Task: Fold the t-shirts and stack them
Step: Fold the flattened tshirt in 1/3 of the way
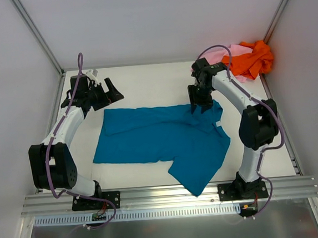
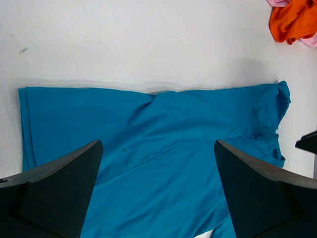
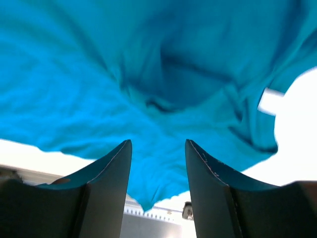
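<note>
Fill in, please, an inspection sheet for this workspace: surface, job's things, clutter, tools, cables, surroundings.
Surface: white table, smooth.
Job's things: teal-blue t-shirt spread out in the middle; orange t-shirt and pink t-shirt crumpled together in the far right corner.
Clutter: nothing seen.
Tools: left tool wide open, empty, beyond the teal-blue t-shirt's far left corner; right tool open over its far edge, gripping nothing.
Cables: purple cables run along both arms.
Surroundings: white walls; metal rail at the near edge.
</note>
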Motion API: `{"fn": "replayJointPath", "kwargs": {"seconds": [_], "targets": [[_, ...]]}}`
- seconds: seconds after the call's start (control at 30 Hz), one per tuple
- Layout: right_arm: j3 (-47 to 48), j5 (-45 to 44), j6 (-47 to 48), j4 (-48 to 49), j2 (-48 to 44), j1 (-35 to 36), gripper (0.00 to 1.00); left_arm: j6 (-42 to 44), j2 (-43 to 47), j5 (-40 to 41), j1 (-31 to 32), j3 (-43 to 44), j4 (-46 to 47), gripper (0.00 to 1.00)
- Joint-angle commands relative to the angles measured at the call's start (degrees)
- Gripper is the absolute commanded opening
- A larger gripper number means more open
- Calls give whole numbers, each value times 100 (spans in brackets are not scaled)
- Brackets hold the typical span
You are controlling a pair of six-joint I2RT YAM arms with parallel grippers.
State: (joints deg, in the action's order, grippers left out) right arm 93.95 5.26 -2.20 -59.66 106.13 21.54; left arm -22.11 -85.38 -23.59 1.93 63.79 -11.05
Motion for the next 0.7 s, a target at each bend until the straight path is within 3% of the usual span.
{"fn": "replayJointPath", "kwargs": {"seconds": [0.0,0.17,0.33,0.67], "targets": [[640,-245,176,-55,522,-36,51,-66,-5,-128,53,195,112,99],[1011,-323,150,138,1224,-62,50,-13,57,-75,53,178,33,99],[810,-324,35,349,1560,-141,50,49,153,-31,53,125,-46,99],[-289,45,-88,508,779,-133,50,58,189,4,53,63,-29,99]]}}
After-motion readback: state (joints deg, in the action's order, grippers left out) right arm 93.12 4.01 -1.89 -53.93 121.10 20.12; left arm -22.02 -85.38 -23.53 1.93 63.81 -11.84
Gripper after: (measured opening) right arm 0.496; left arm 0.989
